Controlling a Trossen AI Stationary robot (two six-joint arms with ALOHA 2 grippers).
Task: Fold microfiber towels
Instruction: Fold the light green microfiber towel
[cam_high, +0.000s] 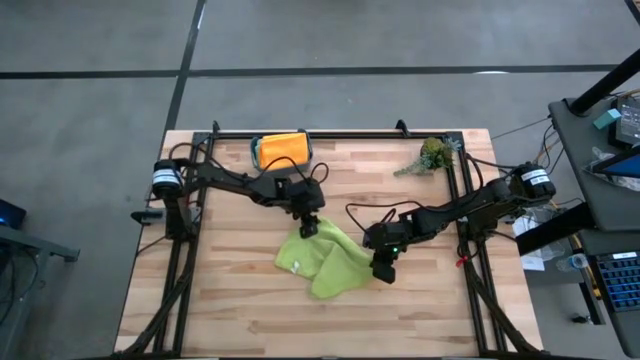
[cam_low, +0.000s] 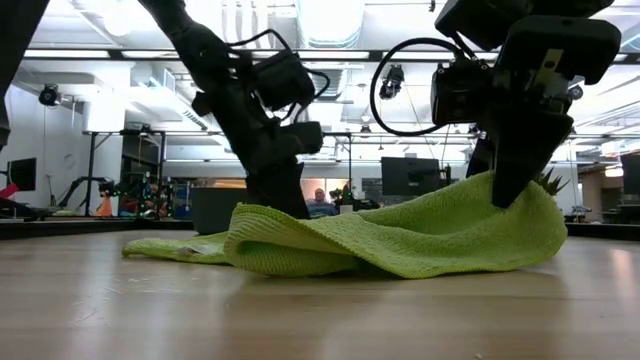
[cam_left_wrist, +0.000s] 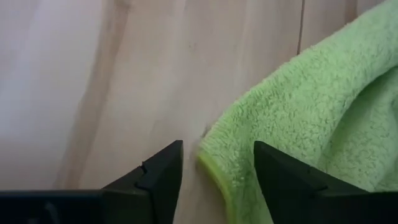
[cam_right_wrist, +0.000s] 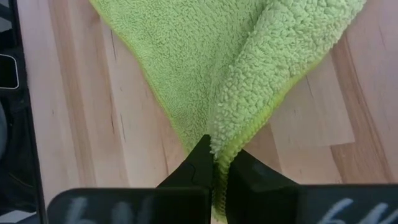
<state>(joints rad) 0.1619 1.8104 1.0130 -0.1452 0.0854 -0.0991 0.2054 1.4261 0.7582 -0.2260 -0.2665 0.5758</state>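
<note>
A lime green microfiber towel (cam_high: 325, 258) lies crumpled and partly doubled over at the table's middle. My left gripper (cam_left_wrist: 217, 163) is open at the towel's far corner (cam_left_wrist: 214, 168), one finger on either side of its hemmed edge; in the low view it (cam_low: 285, 200) stands low behind the towel (cam_low: 400, 240). My right gripper (cam_right_wrist: 217, 163) is shut on the towel's right corner. An orange towel (cam_high: 285, 148) sits in the teal bin (cam_high: 258, 150) at the far edge. My left gripper: whether its fingers touch the corner between them, I cannot tell. My right gripper pinches the towel's right corner (cam_right_wrist: 219, 144) between its two fingers, slanting down from the table's right side. That corner (cam_low: 498, 188) is raised off the table, and the rest slopes down and rests on the wood.
A small green plant sprig (cam_high: 432, 155) lies at the far right of the table. Dark frame rails (cam_high: 180, 250) run along the table's left and right sides. Bare wood lies in front of the towel toward the near edge.
</note>
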